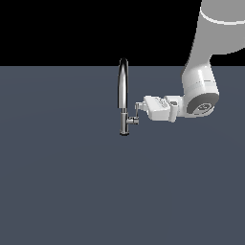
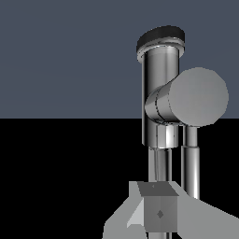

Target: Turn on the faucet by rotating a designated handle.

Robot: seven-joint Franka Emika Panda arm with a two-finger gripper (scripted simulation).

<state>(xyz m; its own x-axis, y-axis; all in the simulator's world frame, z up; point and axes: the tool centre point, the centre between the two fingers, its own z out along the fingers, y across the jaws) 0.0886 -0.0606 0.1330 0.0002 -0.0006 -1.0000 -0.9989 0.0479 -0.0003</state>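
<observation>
Chrome faucet (image 1: 123,95): stands upright on the grey floor (image 1: 62,191), arched spout overhead.
Handle (image 1: 136,114): thin lever rising from a side stub on the base, on the exterior view's right.
Gripper (image 1: 140,108): level, fingertips at the lever; whether it grips, cannot tell.

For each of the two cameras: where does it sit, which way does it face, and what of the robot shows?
Exterior view: off the arm, about level with the faucet's top, looking slightly down at it front-on; the arm enters from the exterior view's right, gripper at the handle.
Wrist view: on the wrist, close to the faucet's base; a gripper finger shows.
Shared: faucet, handle, gripper.
</observation>
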